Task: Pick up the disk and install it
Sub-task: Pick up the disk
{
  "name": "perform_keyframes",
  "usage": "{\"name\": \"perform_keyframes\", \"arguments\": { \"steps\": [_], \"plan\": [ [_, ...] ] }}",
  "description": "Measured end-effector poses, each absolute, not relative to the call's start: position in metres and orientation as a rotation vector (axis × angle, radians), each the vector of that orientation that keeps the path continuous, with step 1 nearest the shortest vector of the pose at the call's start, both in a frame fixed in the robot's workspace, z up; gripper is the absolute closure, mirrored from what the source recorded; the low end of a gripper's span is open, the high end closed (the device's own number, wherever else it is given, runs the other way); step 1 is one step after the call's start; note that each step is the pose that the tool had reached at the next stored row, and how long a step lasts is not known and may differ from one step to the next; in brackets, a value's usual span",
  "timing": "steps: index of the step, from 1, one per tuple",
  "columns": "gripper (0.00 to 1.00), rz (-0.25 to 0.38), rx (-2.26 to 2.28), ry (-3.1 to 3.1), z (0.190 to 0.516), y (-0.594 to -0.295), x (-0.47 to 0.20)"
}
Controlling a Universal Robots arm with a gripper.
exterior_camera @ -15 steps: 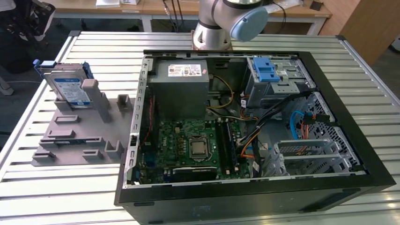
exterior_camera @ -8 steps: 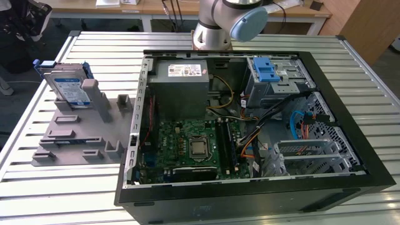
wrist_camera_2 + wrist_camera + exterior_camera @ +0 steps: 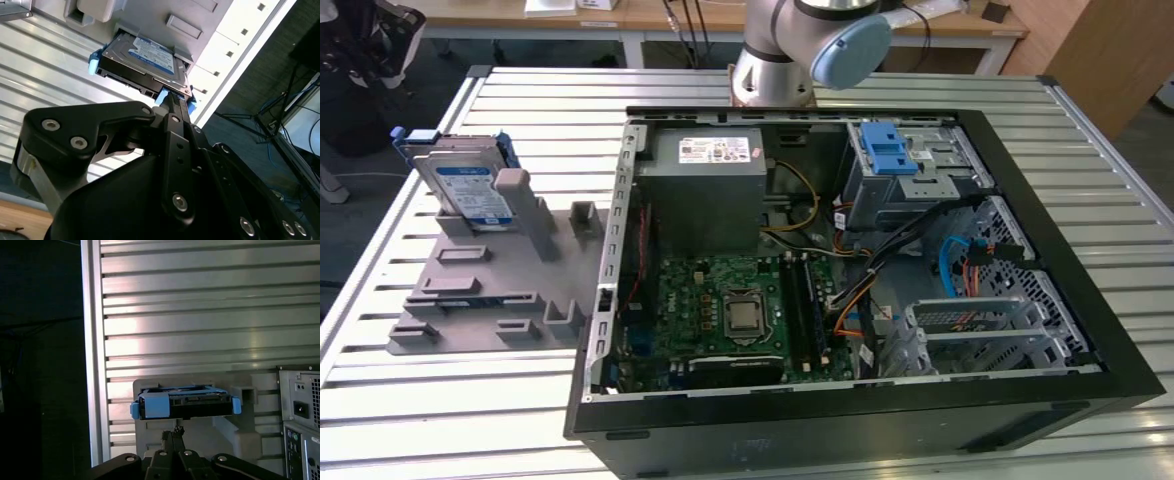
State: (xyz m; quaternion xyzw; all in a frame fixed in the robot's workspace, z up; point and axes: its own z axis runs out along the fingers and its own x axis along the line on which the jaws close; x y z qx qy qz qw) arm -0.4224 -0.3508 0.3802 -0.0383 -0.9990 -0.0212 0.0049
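The gripper [image 3: 175,432] appears in both wrist views with its fingers [image 3: 176,114] drawn narrowly together, nothing held between them. The disk [image 3: 186,406] sits directly ahead of the fingertips and apart from them; no contact is evident. It stands on edge in a grey holder [image 3: 491,292], with the blue bracket [image 3: 154,405] round its edges and one narrow edge turned toward the fingers. In the second wrist view its labelled face [image 3: 152,54] is visible just beyond the fingertips. The holder rests on the slatted metal desk [image 3: 520,95], which extends beyond the disk as seen from the fingers. The open computer case [image 3: 854,425] stands on the same desk just beside the holder, off to one side of the fingers. Inside it are a grey power-supply box [image 3: 707,185], a green motherboard [image 3: 720,305] and a drive cage with a blue latch [image 3: 891,150]. The disk is not yet in the case.
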Motion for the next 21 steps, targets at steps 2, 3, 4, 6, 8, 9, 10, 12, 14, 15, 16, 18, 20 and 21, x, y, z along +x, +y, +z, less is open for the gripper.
{"name": "perform_keyframes", "arguments": {
  "steps": [2,3,4,6,8,9,10,12,14,15,16,18,20,21],
  "plan": [
    [0.89,-0.066,-0.118,-3.129,0.3802,-0.3508,-0.4225],
    [0.89,-0.066,-0.110,-3.129,0.3802,-0.3509,-0.4224],
    [0.89,-0.066,-0.095,-3.129,0.3802,-0.3509,-0.4224],
    [0.89,-0.066,-0.052,-3.130,0.3802,-0.3509,-0.4225],
    [0.89,-0.065,-0.007,-3.130,0.3801,-0.3509,-0.4225],
    [0.89,-0.065,0.016,-3.129,0.3801,-0.3509,-0.4225],
    [0.89,-0.065,0.039,-3.129,0.3801,-0.3509,-0.4225],
    [0.89,-0.064,0.081,-3.128,0.3801,-0.3509,-0.4225],
    [0.89,-0.064,0.120,-3.126,0.3801,-0.3509,-0.4225],
    [0.89,-0.063,0.137,-3.125,0.3801,-0.3509,-0.4225],
    [0.89,-0.063,0.155,-3.124,0.3801,-0.3509,-0.4226],
    [0.89,-0.062,0.191,-3.121,0.3801,-0.3509,-0.4226],
    [0.89,-0.062,0.227,-3.118,0.3801,-0.3509,-0.4226],
    [0.89,-0.062,0.243,-3.117,0.3801,-0.3509,-0.4226]
  ]
}}
